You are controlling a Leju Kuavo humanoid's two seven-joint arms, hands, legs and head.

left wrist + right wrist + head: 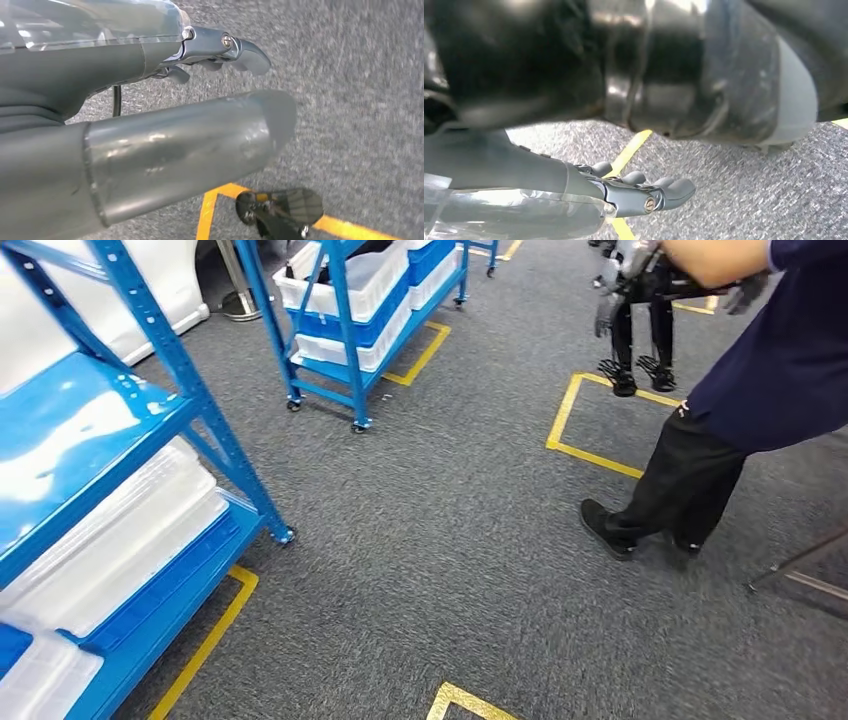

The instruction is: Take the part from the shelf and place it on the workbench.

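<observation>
A blue metal shelf [150, 410] stands close at the left, with white plastic trays [110, 540] on its lower level and a bare blue upper level. Which item is the part I cannot tell. My left hand [165, 120] hangs over grey carpet; its thumb [200, 145] and fingers [245, 52] are stretched out and apart, with nothing between them. Over the carpet too, my right hand [624, 150] has its fingers [654, 192] extended and holds nothing.
A second blue wheeled shelf [350, 330] with blue and white bins stands farther back. A person [760, 380] in dark clothes stands at the right, reaching toward a dark legged machine [640, 330]. Yellow tape outlines [580, 430] mark the grey carpet [440, 540].
</observation>
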